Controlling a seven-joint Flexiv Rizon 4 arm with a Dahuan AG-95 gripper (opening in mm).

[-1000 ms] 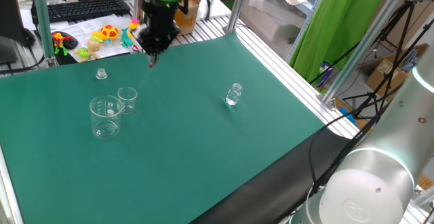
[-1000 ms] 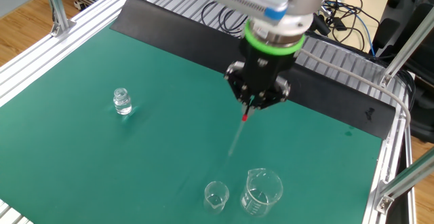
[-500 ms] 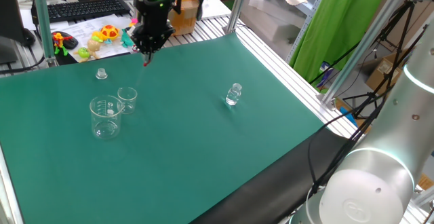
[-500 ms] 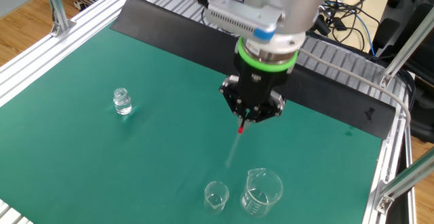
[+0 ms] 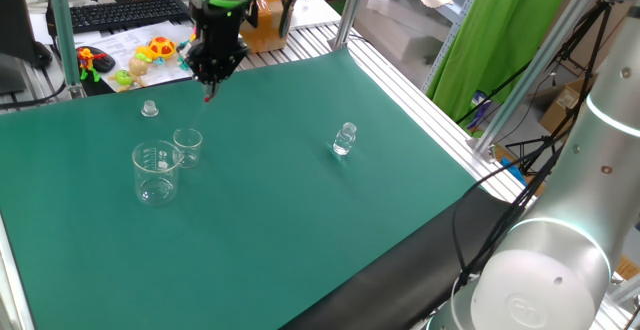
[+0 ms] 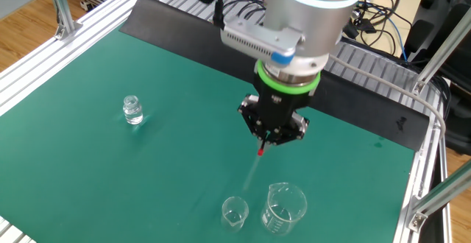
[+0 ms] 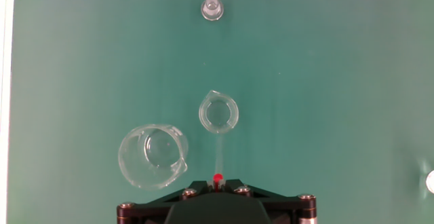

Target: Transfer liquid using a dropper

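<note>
End effector (image 6: 262,147) at frame centre in the other fixed view, pointing straight down, pressed together and pinching the dropper (image 6: 259,157) by its red top; clear stem hangs below.

Hand view: stem runs up from the red top at bottom centre toward the small beaker (image 7: 218,113); tip looks close to its rim, inside or not I cannot tell. Large beaker (image 7: 152,156) sits lower left, just beside it. A tiny cap-like glass piece (image 7: 212,9) at top centre.

Vial (image 6: 132,110) stands well apart, left side of the green counter (image 6: 110,177).

Judgement: dropper picked up, done. Drawing and releasing liquid apparently remain.
</note>
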